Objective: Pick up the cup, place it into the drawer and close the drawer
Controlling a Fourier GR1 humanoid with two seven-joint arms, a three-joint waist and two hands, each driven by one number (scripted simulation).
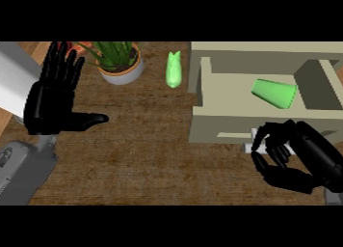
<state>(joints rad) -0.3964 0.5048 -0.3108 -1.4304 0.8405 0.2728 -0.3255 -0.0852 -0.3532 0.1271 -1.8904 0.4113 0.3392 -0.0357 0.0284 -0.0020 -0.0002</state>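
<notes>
Cup (275, 93) lies in the open drawer (224, 114), so we curl our right hand (296, 159) around its handle (254, 143) to close it, left hand (52, 96) resting, fingers straight.

A broad stretch of bare table (146, 144) lies open through the middle and along the near edge, between the two hands. At the far edge a potted plant (121, 62) and a light green object (174, 70) beside it narrow the way. The drawer (267, 103) stands pulled out at the right side, its walls ringing a green cup (275, 92) lying inside; room remains around the cup. The right hand (295, 157) sits against the drawer front.
</notes>
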